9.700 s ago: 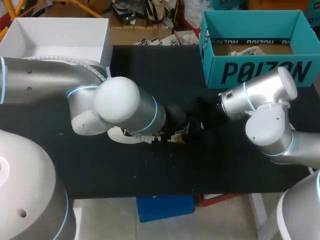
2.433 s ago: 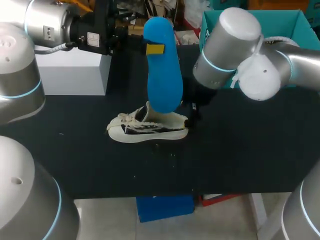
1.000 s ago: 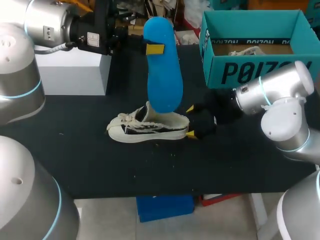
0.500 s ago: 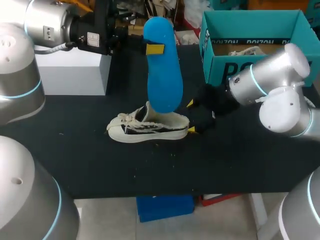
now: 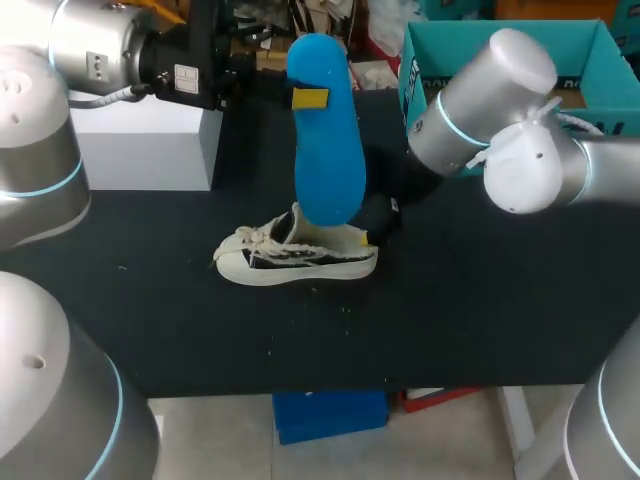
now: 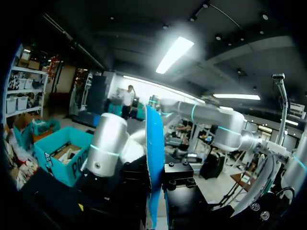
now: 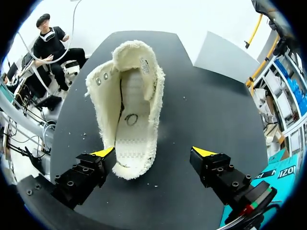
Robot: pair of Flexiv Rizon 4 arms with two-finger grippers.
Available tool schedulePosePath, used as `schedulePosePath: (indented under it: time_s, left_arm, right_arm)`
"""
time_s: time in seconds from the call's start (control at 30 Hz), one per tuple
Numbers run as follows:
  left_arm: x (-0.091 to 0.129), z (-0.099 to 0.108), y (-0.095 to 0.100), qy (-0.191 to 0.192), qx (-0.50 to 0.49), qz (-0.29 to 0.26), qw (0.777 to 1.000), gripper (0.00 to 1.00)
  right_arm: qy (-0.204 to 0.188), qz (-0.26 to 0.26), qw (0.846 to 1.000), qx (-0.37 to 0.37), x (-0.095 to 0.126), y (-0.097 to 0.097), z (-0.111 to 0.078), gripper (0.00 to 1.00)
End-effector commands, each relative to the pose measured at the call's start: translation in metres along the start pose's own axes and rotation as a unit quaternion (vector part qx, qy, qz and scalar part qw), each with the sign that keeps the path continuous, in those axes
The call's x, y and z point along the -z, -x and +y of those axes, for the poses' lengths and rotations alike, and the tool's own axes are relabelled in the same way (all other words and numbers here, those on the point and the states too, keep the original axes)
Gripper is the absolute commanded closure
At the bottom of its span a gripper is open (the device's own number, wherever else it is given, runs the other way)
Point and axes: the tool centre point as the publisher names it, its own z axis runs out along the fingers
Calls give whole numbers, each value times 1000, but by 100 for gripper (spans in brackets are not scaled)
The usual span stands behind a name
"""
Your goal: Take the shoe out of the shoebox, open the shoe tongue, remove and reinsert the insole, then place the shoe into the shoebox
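Observation:
A cream low-top shoe (image 5: 295,256) stands upright on the black table (image 5: 470,320), toe to the left. Above it my left gripper (image 5: 300,97) is shut on a blue insole (image 5: 328,160), which hangs upright over the shoe. In the left wrist view the insole (image 6: 154,158) shows edge-on, clamped between the black fingers of the left gripper (image 6: 156,184). My right gripper (image 5: 380,222) stands open at the shoe's heel. In the right wrist view the shoe (image 7: 129,120) lies opening-up, its heel between the wide-open fingers of the right gripper (image 7: 153,152). Neither finger touches it.
The teal shoebox (image 5: 590,50) stands at the back right, partly hidden by my right arm. It also shows as the shoebox (image 6: 62,155) and as the shoebox (image 7: 283,173) beside my right gripper. A white box (image 5: 150,145) sits at the back left.
My right arm has swung up and to the left, bringing its open gripper from the shoe's right side up to the heel. The left arm and insole have moved up.

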Motion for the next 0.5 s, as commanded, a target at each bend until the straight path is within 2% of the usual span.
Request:
schedulePosePath:
  time_s: [0.03,0.47,0.5]
  left_arm:
    - [-1,1,-1,1,0,-2,1000,100]
    - [-1,1,-1,1,0,-2,1000,100]
    - [-1,1,-1,1,0,-2,1000,100]
  right_arm:
    - [-105,8,994,3,-10,12,15,0]
    - [-155,21,987,29,-18,23,42,0]
    - [-170,24,985,32,-20,23,46,0]
